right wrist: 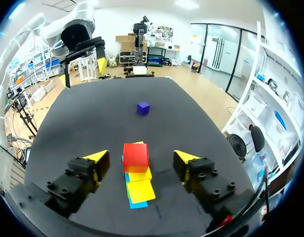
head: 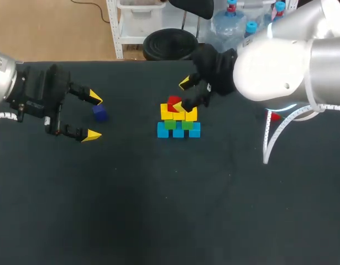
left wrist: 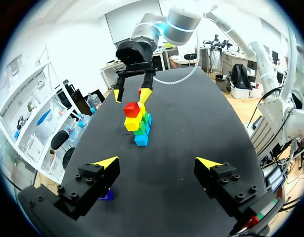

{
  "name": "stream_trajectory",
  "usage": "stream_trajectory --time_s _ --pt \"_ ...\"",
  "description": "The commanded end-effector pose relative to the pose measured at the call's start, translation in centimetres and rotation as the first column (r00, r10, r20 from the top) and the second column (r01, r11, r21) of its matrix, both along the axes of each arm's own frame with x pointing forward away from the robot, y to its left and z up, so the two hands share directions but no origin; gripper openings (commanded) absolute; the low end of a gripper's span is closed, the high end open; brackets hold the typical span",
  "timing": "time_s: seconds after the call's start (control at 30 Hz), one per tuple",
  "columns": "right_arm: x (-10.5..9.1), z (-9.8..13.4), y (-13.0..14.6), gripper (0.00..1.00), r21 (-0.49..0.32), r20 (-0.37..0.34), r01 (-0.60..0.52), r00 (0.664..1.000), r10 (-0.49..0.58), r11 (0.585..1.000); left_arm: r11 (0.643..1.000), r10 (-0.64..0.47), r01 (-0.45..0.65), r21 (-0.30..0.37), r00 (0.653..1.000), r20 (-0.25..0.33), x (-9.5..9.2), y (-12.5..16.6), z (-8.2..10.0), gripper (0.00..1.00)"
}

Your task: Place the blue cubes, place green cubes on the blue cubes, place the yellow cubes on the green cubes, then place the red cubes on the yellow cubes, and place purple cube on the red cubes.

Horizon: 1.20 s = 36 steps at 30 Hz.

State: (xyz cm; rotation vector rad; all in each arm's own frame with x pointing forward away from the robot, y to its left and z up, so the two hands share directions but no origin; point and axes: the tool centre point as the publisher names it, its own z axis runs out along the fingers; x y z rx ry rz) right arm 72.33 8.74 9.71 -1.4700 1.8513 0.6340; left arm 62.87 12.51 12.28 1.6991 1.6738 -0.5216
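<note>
My right end effector point(right wrist: 139, 158), wide open, straddles the red cube point(right wrist: 136, 154) seated on the yellow cubes point(right wrist: 140, 190); my left end effector point(left wrist: 157, 162), open too, hovers beside the purple cube point(head: 99, 114), likely its next pick.

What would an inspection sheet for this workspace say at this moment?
Surface: black table, flat.
Job's things: stack of blue, green and yellow rows with one red cube on top; purple cube apart on the table; small red thing, likely another cube, at the right.
Clutter: nothing seen.
Grippers: left gripper open, near the purple cube; right gripper open, straddling the red cube.
Cables: white cable looped at the table's right side.
Surroundings: nothing seen reaching over the table.
</note>
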Motion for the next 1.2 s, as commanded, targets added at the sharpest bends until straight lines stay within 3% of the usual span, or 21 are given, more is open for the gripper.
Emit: stream_trajectory --time_s 0.03,0.27,0.37,0.57,0.87,1.2 --pt "-1.0 1.4 -1.6 1.0 0.0 0.003 0.001 1.0 -0.001 1.0 1.0 -0.001 0.001 -0.005 1.0 0.005 -0.1 0.1 -0.1 1.0" --pt "-1.6 3.2 -4.5 1.0 0.001 0.001 -0.067 0.998 0.067 0.998 1.0 -0.001 0.001 -0.005 1.0 0.005 -0.1 0.1 -0.1 1.0" --pt "-2.0 3.6 -6.2 1.0 0.033 -0.009 -0.142 0.99 0.142 0.989 1.0 -0.001 0.001 -0.005 1.0 0.005 -0.1 0.1 -0.1 1.0" --pt "-2.9 3.3 -9.5 1.0 -0.009 -0.02 -0.293 0.956 0.293 0.956 1.0 -0.001 0.001 -0.005 1.0 0.005 -0.1 0.1 -0.1 1.0" --pt "-3.3 2.0 -14.0 1.0 -0.074 -0.028 -0.269 0.963 0.267 0.96 1.0 -0.001 0.001 -0.005 1.0 0.005 -0.1 0.1 -0.1 1.0" --pt "-3.4 -1.2 -18.4 1.0 -0.057 -0.025 -0.173 0.985 0.172 0.983 1.0 -0.001 0.001 -0.005 1.0 0.005 -0.1 0.1 -0.1 1.0"
